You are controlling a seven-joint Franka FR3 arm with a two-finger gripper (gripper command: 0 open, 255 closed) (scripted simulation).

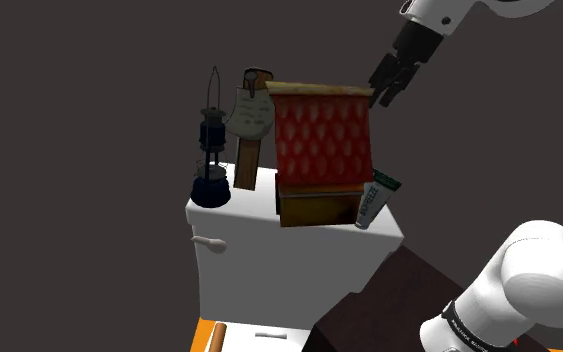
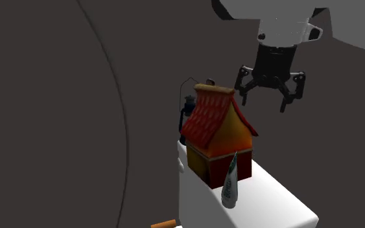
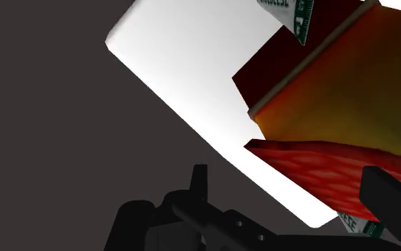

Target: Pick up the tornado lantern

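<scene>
Starting at the shoulder view's left, the tornado lantern [image 1: 212, 150] stands upright on the left end of the white toilet tank [image 1: 269, 260]. It sits close to the lid's edge, above the flush lever [image 1: 207, 243]. It is dark blue, tall and narrow, with a thin wire bail rising over it. Just beside it on the right leans a brown upright piece [image 1: 250, 160] with a pale sheet hung on it; I can't make out what it is. Next comes a toy house [image 1: 319, 150] with a red patterned roof, filling the middle of the lid, and a tube [image 1: 377, 198] is propped against its right side. Above and to the right of the roof's ridge hangs the gripper [image 1: 383, 92], fingers spread wide and carrying nothing.

From where I stand, the trouble is that the house sits squarely between the gripper and the lantern. A low sweep across could catch the roof, shove the house along the lid and send the tube sliding off. At the lantern itself, one finger could clip the brown piece, since the two stand so near each other. The lantern looks top-heavy and is close to the edge, so an off-centre touch might tip it off the tank. A pinch on the wire bail alone could let it swing or slip.
</scene>
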